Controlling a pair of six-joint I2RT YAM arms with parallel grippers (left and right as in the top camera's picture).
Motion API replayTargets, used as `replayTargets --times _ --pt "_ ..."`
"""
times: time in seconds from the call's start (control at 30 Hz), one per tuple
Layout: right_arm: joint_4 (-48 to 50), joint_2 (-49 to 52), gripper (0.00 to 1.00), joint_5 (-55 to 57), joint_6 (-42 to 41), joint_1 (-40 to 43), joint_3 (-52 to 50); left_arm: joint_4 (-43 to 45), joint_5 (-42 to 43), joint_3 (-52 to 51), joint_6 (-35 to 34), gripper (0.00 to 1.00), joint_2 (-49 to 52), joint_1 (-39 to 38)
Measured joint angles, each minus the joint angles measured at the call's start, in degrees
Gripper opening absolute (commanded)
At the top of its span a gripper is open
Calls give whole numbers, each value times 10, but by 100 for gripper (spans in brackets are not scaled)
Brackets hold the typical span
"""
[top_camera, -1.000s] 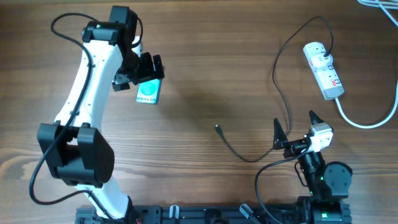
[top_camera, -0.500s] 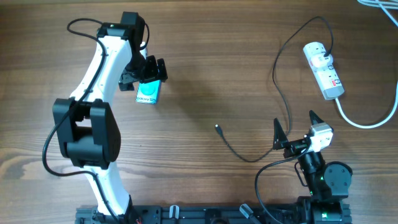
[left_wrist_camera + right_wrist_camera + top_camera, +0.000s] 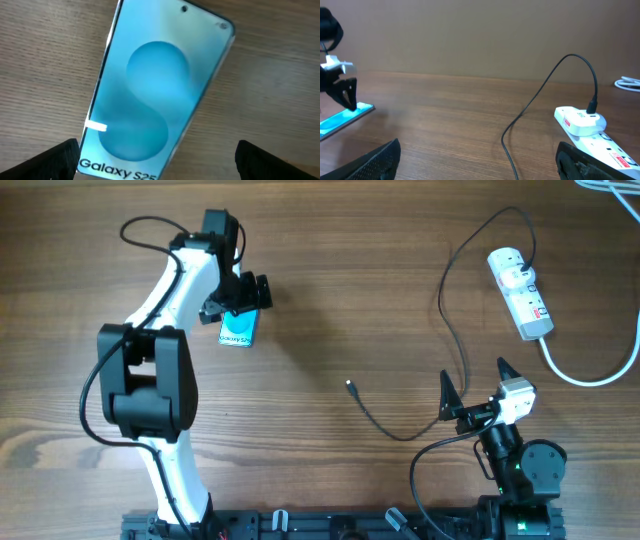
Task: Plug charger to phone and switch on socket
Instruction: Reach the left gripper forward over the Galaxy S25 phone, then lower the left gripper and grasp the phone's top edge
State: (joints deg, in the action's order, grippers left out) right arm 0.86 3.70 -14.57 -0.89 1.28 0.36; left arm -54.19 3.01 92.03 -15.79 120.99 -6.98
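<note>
The phone (image 3: 239,331) lies flat on the table at the left, teal screen up; it fills the left wrist view (image 3: 155,95). My left gripper (image 3: 246,297) is open over its far end, with one finger on each side of it and no grip on it. The charger's black cable (image 3: 452,330) runs from its loose tip (image 3: 350,387) at mid table to the white plug head (image 3: 505,261) on the socket (image 3: 522,294) at the far right. My right gripper (image 3: 474,385) is open and empty near the front edge; the cable (image 3: 520,120) and socket (image 3: 592,132) show ahead of it.
The socket's thick white cord (image 3: 590,370) loops along the right edge. Another white cable (image 3: 612,192) lies at the top right corner. A black rail (image 3: 330,525) runs along the front edge.
My left arm has swung its elbow right and straightened toward the far side; the gripper has come down over the phone. The right arm has not moved.
</note>
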Motion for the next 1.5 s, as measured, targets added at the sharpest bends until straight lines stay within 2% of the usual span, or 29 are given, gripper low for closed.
replayTargets --times 0.23,0.57,0.9,1.1,1.2,1.37,1.5 --pt "0 0 100 0 0 0 0 66 -32 -46 0 100 0 0" --pt "0 0 100 0 0 0 0 80 -40 -78 0 100 -2 0" --pt "0 0 100 0 0 0 0 14 36 -80 0 97 -9 4" --pt "0 0 100 0 0 0 0 -21 59 -81 0 100 -9 4" --pt "0 0 100 0 0 0 0 -12 58 -84 -2 100 -10 4" --pt "0 0 100 0 0 0 0 52 19 -86 -2 100 -13 3" --pt "0 0 100 0 0 0 0 78 -4 -88 -3 88 -13 3"
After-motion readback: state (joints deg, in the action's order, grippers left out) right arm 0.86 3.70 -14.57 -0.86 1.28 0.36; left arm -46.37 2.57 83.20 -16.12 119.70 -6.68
